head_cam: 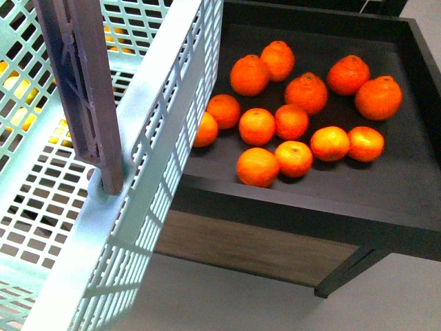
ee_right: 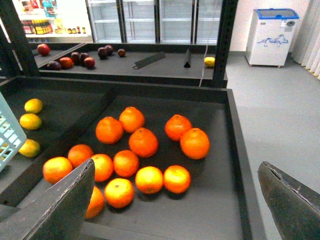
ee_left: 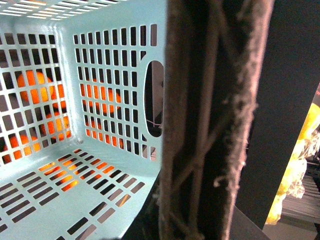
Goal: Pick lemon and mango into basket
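Observation:
The light blue slotted basket (head_cam: 148, 145) hangs tilted at the left of the front view, beside the black tray. My left gripper (ee_left: 192, 225) is shut on its brown handle (ee_left: 210, 125), which fills the left wrist view and hides the jaws. The basket floor (ee_left: 75, 175) shows no fruit on it. My right gripper (ee_right: 175, 210) is open above the tangerines, with nothing between its fingers (ee_right: 55, 205). Three yellow lemons (ee_right: 30, 121) lie in the bin to the left of it. Dark maroon plums (ee_right: 102, 52) sit on the far shelf.
Several orange tangerines (head_cam: 296, 124) fill the black tray (head_cam: 310, 207) by the basket. Another yellow fruit (ee_right: 209, 61) lies on the far shelf. Glass fridges (ee_right: 150, 20) and a white chest freezer (ee_right: 272, 35) stand behind. Grey floor (ee_right: 280, 110) lies to the right.

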Tool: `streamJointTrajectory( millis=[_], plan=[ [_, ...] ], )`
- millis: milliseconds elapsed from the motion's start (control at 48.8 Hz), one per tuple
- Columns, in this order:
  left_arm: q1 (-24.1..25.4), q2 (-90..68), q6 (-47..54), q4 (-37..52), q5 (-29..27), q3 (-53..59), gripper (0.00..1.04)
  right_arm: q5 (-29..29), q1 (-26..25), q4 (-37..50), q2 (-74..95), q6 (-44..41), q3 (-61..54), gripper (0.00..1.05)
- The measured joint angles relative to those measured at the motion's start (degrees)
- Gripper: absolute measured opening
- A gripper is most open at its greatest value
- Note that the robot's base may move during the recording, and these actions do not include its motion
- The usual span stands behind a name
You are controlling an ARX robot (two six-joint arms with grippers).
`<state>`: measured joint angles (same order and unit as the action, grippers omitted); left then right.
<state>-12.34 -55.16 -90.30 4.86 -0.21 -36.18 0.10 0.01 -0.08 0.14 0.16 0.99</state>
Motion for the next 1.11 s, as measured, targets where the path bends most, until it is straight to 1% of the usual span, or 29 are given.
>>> streamJointTrajectory(
  millis=[1106],
  plan=[
    [0.0,0.1,0.0,0.0,0.1,0.0,0.05,-0.1,0.0,0.0,0.1,0.0,0.0,0.96]
  ],
)
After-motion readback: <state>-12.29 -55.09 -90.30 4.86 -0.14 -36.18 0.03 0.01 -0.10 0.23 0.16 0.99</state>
